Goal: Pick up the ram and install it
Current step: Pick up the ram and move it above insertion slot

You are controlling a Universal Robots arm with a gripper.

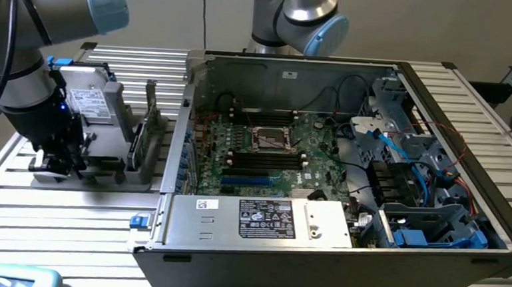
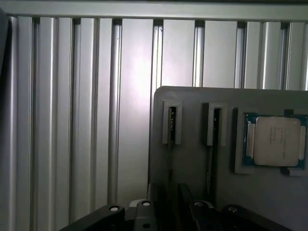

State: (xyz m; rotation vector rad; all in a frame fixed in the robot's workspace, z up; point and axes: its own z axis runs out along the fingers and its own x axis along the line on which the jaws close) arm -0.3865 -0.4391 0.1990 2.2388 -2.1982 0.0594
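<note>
Your ram (image 2: 171,127) stood edge-up in the grey holder (image 2: 192,168), close by the end effector (image 1: 59,163), which was part open. Judged light, stiff, fragile: grip the flat faces mid-length.

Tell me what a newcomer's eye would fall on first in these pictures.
The open computer case with its green motherboard dominates the middle and right of the exterior view. At that view's left, the arm's gripper is down at a grey holder on the slatted table. The wrist view shows a silver processor chip seated in that holder.
</note>
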